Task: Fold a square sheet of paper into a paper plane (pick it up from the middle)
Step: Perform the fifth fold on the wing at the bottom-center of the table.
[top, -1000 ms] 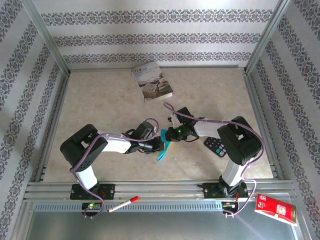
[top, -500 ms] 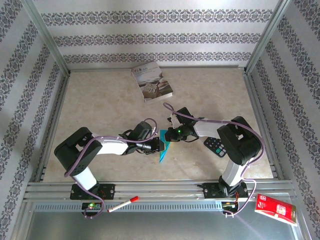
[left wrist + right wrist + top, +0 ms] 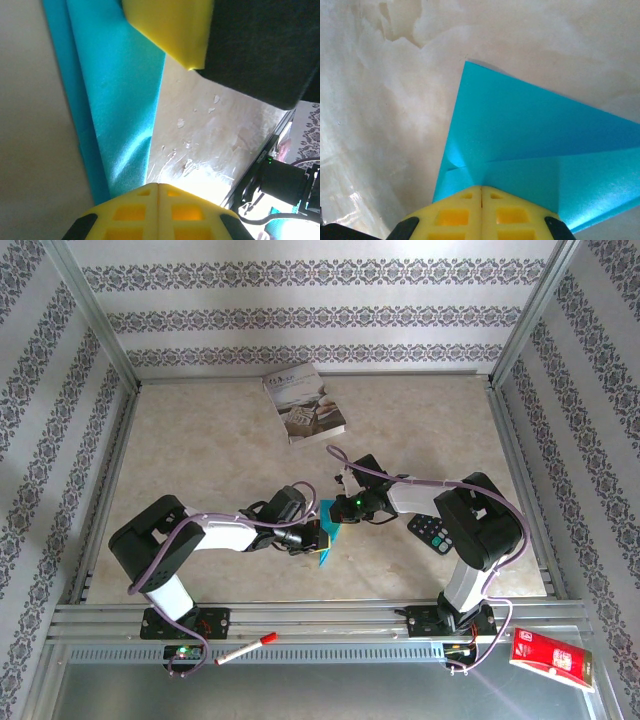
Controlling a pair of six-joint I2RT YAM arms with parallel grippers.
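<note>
Near front-centre of table (image 3: 200, 440) | holds closed, empty left gripper at folded teal paper's edge | clamps creased part in closed right gripper (image 3: 481, 190)

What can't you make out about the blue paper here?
- Top view: paper mostly hidden under left arm and right arm; folds unreadable.
- Left wrist view: cut off by the top edge.
- Right wrist view: it runs off right; fingers hide its near part.
- Top view: book print too small.
</note>
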